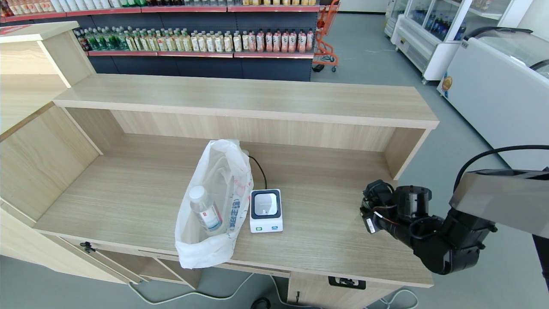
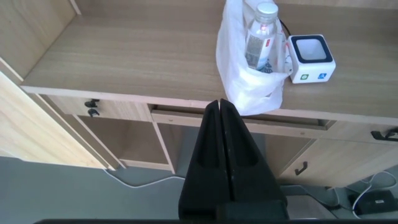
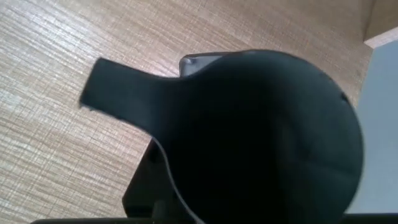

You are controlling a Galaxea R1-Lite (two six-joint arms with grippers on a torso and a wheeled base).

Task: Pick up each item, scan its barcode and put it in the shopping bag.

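**Wood bench, one bottle bagged beside the scanner**

White and thin, the plastic shopping bag (image 1: 223, 171) stands open near the front edge of the bench (image 1: 326, 206), its bottom slightly overhanging that edge. A clear bottle (image 1: 205, 209) with a white cap and a red-and-white label leans inside the bag. The scanner (image 1: 266, 210), a small white box with a dark window on top, sits just beside the bag on the robot's right, and its black cable (image 1: 260, 169) runs away behind the bag. The left claw (image 2: 221, 111) hangs in front of the bench and above its edge, fingers pressed together with nothing between them. The right claw (image 1: 371, 211) is over the right part of the bench, well apart from the scanner; whether it is wide or narrow I cannot tell.
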